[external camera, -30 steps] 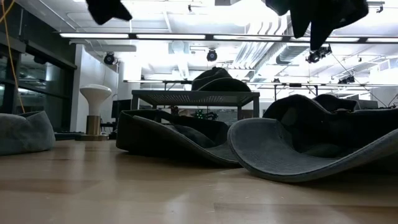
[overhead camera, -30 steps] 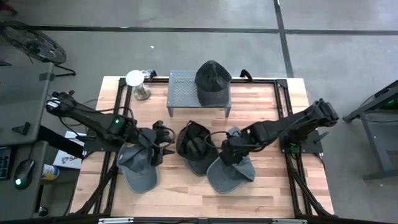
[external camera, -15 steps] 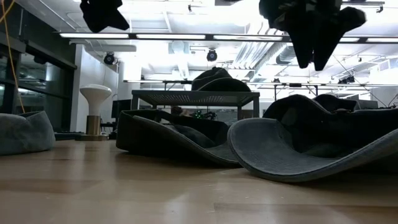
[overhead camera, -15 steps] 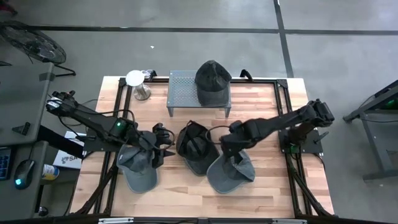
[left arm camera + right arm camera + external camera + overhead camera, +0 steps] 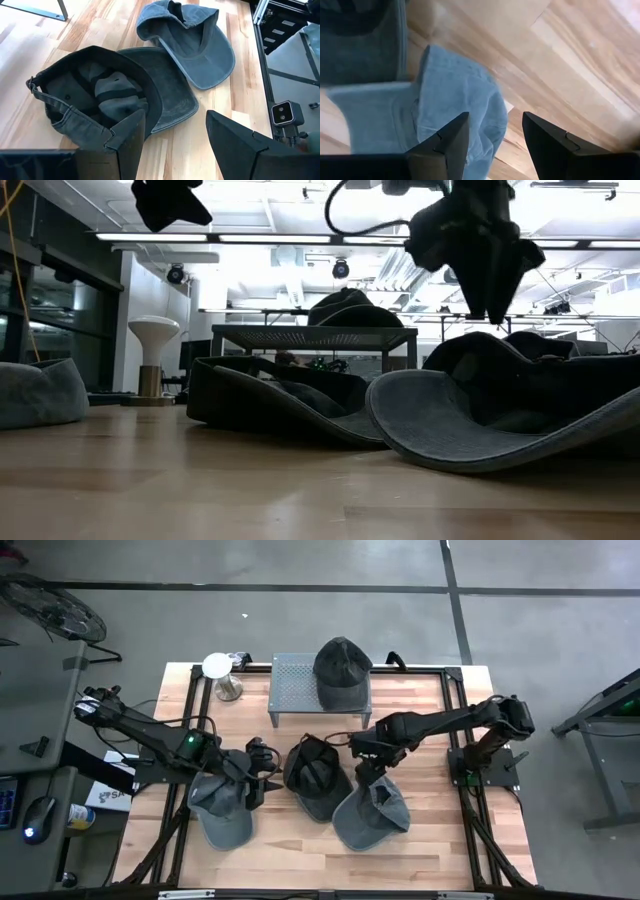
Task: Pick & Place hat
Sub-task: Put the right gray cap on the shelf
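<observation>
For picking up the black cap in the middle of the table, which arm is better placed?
Probably the left. Its end effector is open and faces the black cap directly. The right end effector, also open, hangs over the blue-grey cap beside it.

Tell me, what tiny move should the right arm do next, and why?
Probably lower straight down. The right gripper hangs open above the back edge of the blue-grey hat, holding nothing. In the right wrist view that hat lies right ahead between the fingers, so dropping onto its edge and closing looks sensible. The left gripper waits by the black hat.
</observation>
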Motion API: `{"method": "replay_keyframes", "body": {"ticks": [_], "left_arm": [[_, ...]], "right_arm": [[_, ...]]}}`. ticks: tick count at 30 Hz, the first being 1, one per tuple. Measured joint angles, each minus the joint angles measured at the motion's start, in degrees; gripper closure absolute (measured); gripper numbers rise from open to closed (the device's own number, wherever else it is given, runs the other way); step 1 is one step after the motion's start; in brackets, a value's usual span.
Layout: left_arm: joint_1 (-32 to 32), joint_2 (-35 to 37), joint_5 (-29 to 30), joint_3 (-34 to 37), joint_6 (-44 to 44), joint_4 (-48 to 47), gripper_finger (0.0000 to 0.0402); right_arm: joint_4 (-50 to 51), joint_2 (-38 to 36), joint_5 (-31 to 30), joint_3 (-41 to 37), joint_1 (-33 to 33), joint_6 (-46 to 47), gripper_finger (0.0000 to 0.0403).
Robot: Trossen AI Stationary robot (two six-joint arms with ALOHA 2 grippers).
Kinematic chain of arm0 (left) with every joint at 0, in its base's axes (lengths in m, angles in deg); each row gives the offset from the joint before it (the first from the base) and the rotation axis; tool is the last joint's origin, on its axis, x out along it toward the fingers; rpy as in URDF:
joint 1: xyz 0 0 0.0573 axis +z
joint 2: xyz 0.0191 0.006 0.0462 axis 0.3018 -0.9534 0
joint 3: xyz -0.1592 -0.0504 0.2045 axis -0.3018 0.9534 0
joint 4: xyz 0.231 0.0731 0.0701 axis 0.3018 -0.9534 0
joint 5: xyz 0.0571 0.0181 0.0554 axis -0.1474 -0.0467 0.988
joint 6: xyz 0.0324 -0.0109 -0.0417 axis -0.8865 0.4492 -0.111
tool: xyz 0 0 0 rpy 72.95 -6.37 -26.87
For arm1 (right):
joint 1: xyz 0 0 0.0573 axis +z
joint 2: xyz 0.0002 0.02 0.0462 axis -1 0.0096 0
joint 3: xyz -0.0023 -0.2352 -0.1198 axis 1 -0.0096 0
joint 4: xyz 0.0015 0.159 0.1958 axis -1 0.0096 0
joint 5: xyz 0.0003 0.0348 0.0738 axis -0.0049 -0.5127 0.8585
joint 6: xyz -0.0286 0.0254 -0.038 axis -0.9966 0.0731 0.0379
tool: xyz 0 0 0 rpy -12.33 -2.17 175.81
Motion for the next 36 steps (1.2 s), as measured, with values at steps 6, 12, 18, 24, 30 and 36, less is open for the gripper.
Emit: {"method": "replay_keyframes", "body": {"ticks": [6,12,18,24,30,36], "left_arm": [[0.0,0.0,-0.04,0.0,0.27,-0.08,0.0193],[0.0,0.0,-0.22,0.0,0.65,-0.13,0.0193],[0.02,0.0,-0.22,0.0,0.85,-0.08,0.0193],[0.02,0.0,-0.2,0.0,2.04,-0.09,0.0193],[0.04,0.0,-0.17,0.0,2.79,-0.09,0.0193],[0.13,0.0,0.27,0.0,3.2,-0.09,0.0193]], "right_arm": [[-3.94,-4.95,6.08,-7.41,-2.94,-7.34,0.0227],[-17.54,-13.59,12.7,-18.7,-6.45,-11.39,0.0227],[-28.4,-17.64,14.67,-29.83,-8.63,-11.35,0.0227],[-40.19,-17.69,19.22,-35.44,-7.38,-11.39,0.0227],[-43.59,-17.64,19.99,-36.27,-3.48,-11.3,0.0227],[-44.37,-16.91,15.35,-36.27,1.71,-9.53,0.0227]]}}
